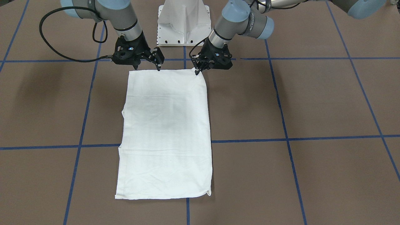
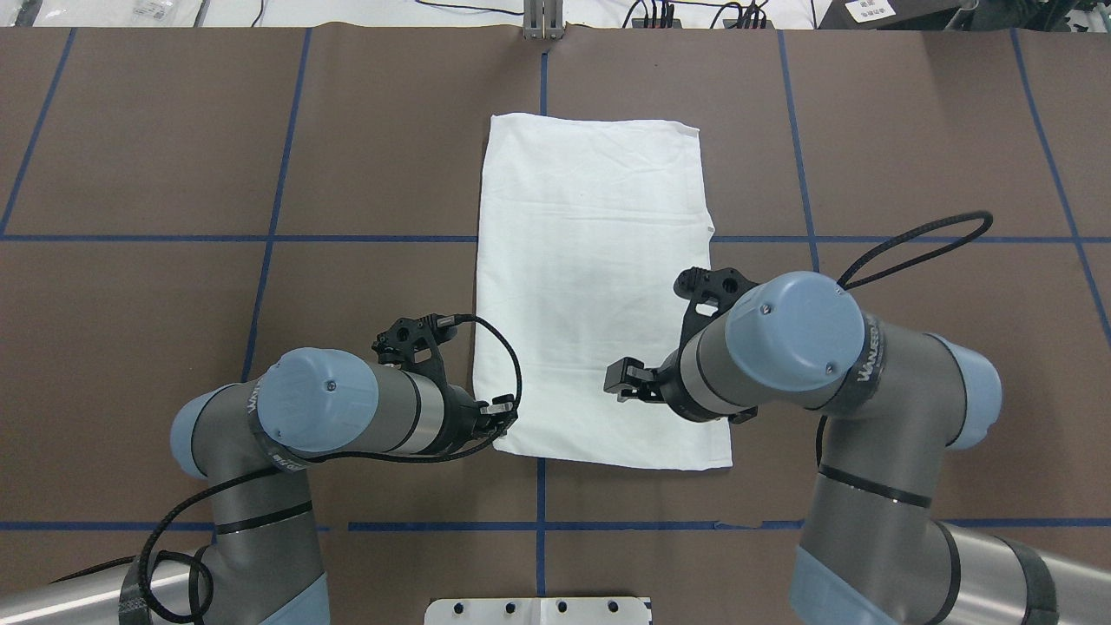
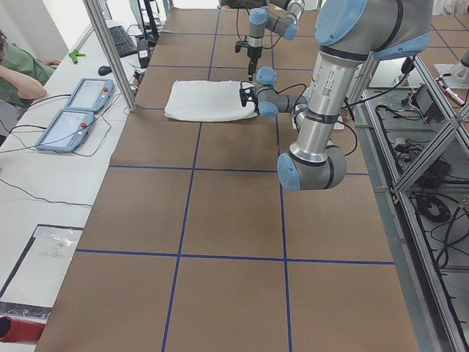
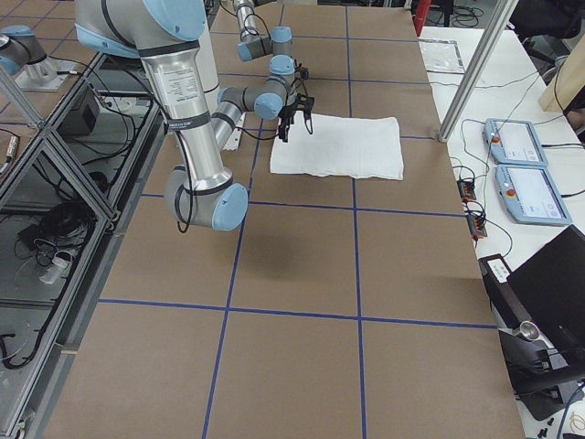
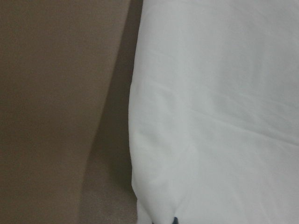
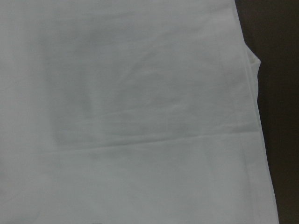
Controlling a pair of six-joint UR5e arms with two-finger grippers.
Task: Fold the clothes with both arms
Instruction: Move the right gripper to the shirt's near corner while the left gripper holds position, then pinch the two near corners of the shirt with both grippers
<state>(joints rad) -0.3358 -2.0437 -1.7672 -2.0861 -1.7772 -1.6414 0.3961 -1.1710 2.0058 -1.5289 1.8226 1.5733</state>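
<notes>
At the counter's (image 1: pixel 312 103) centre I see the shirt (image 1: pixel 165 134) folded into a flat rectangle. Seen from overhead, both grippers sit at its 6 o'clock edge. The left gripper (image 1: pixel 197 72) is at the 7 o'clock corner, fingers pressed together. The right gripper (image 1: pixel 147 67) is near 5 o'clock, fingers spread, hovering above the cloth.

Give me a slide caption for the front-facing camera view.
Left tool and right tool at the robot-side edge of the folded white T-shirt on the brown table.

robot lab: teach pendants (image 3: pixel 67 129), taped table (image 3: pixel 227 205)
</notes>
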